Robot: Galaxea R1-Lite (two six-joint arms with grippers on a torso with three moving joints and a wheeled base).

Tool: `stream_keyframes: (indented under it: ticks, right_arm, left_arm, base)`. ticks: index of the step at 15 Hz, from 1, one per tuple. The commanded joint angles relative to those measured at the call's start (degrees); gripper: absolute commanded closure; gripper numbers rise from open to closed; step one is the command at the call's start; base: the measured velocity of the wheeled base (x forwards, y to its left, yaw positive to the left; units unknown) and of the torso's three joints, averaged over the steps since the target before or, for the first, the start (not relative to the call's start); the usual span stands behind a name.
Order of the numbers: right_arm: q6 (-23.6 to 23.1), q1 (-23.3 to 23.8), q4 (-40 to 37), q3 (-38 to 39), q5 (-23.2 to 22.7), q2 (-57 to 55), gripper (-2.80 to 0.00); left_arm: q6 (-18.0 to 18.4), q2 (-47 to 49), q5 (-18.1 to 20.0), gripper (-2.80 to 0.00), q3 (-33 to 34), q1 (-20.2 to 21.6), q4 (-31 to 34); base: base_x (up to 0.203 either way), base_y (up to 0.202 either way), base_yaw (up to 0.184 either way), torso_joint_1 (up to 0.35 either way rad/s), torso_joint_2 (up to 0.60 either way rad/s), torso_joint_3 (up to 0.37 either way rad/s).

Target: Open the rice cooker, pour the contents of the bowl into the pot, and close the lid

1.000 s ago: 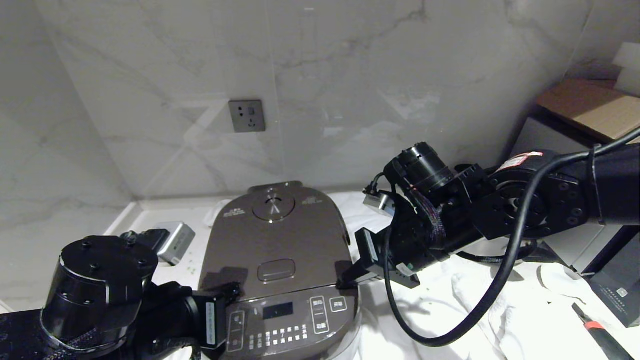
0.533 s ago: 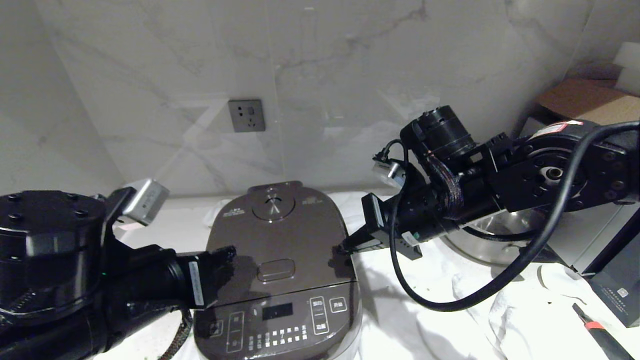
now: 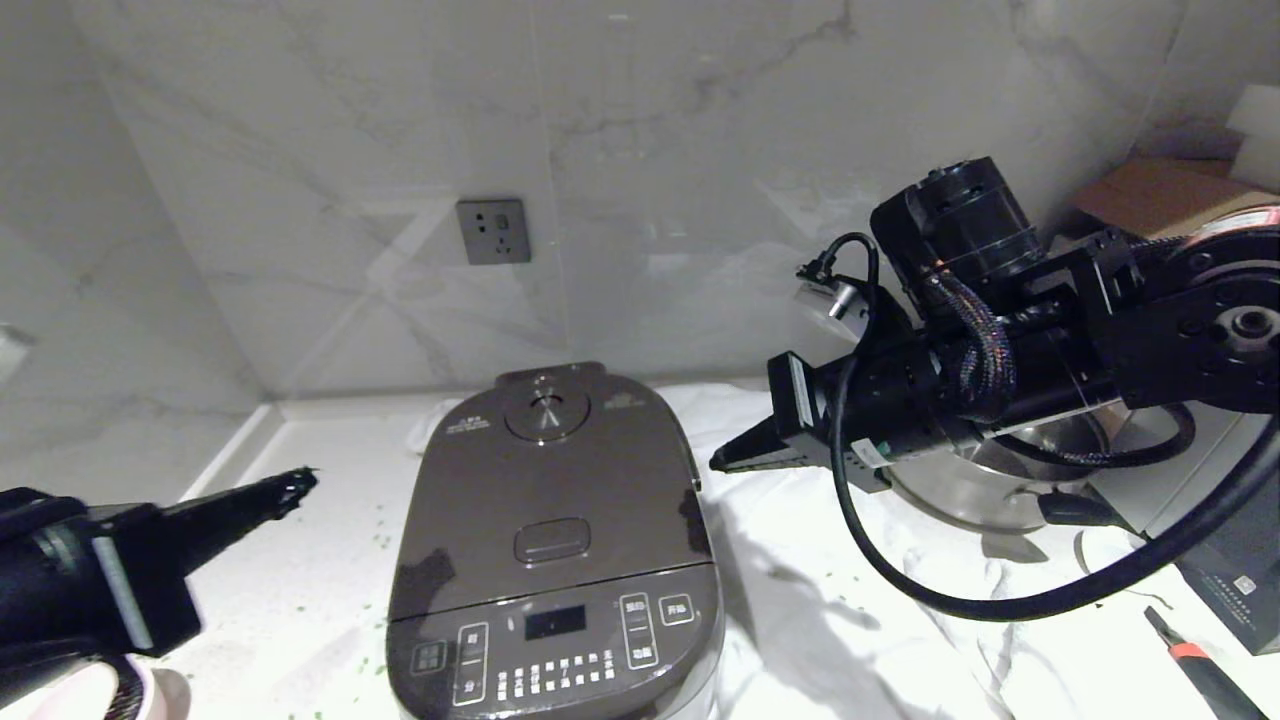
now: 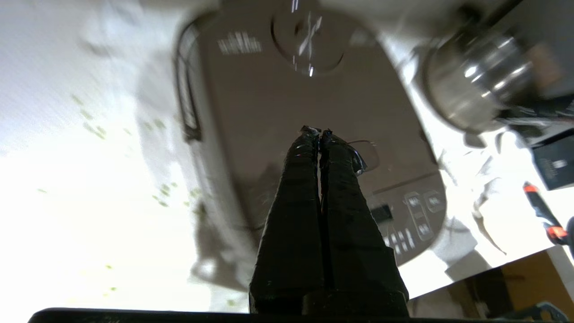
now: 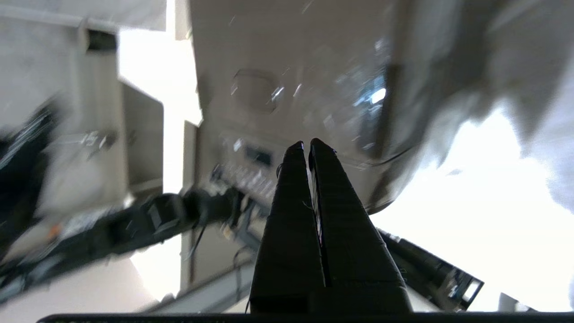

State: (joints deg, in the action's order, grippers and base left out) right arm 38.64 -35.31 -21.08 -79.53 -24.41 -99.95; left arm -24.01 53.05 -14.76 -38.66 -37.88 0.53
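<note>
The rice cooker sits between the two claws with its lid shut flat, the round steam vent toward the wall and the oblong button just behind the front panel. The left gripper hangs off the cooker's left side, clear of it, its fingers pressed together on nothing and pointing toward the lid. The right gripper hovers just off the cooker's right rear edge, apart from it, fingers likewise pinched together and empty. Tiny green bits lie scattered on the white countertop below the left claw. Behind the right claw's arm stands a shiny steel saucepan, and in front of it a crumpled white cloth.
</note>
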Motion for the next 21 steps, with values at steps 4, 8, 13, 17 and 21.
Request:
stream_keyframes:
  ticks: [4,8,13,17,21]
  right_arm:
    - [0.5,0.5,0.0,1.0,1.1,3.3,0.0]
    - [0.3,1.0,0.0,3.7,1.2,5.9,0.0]
    - [0.2,1.0,0.1,4.2,0.5,4.4,0.0]
    - [0.2,0.8,0.1,5.4,0.2,4.2,0.0]
    - [0.2,-0.1,0.1,5.8,0.1,3.3,0.0]
  left_arm:
    - [11.1,-24.1,-3.8,0.0,-4.1,8.0,16.1]
    - [22.4,-28.5,-8.9,0.0,-9.7,19.2,20.3]
    - [27.1,-31.6,-11.2,0.0,-9.4,35.5,20.5]
    - [33.2,-46.0,-5.1,0.0,-0.1,38.6,20.3]
    - [34.5,-53.0,0.0,0.0,13.7,38.0,20.3]
  base:
    - [0.0,0.0,0.0,0.0,0.0,0.0]
    - [0.0,0.0,0.0,0.0,0.0,0.0]
    - [0.0,0.0,0.0,0.0,0.0,0.0]
    - [0.0,0.0,0.0,0.0,0.0,0.0]
    - [0.0,0.0,0.0,0.0,0.0,0.0]
